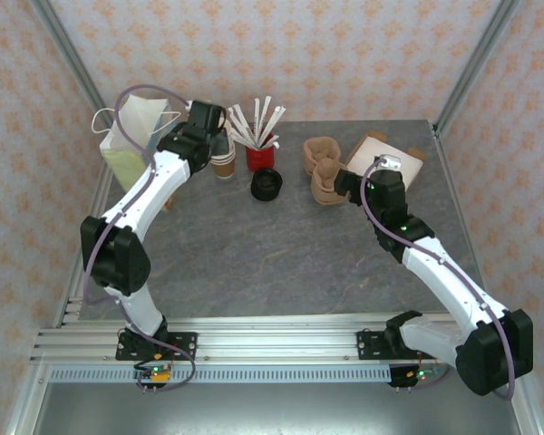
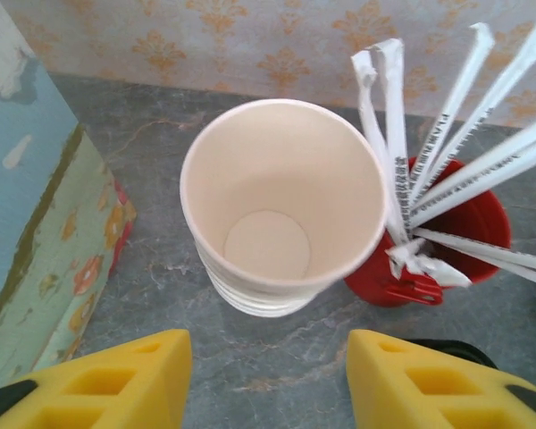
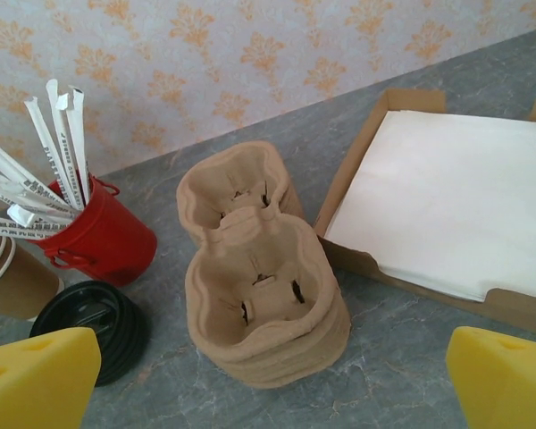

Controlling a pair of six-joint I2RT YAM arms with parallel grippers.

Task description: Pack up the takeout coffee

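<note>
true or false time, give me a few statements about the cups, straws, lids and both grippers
1. The top cup of the cup stack in front of the left gripper wears a black lid. False: it is open and lidless.
2. The wrapped straws stand in a red bucket. True.
3. The right gripper is shut on the pulp cup carriers. False: it is open wide and holds nothing.
4. The black lids lie on the table beside the red bucket. True.
</note>
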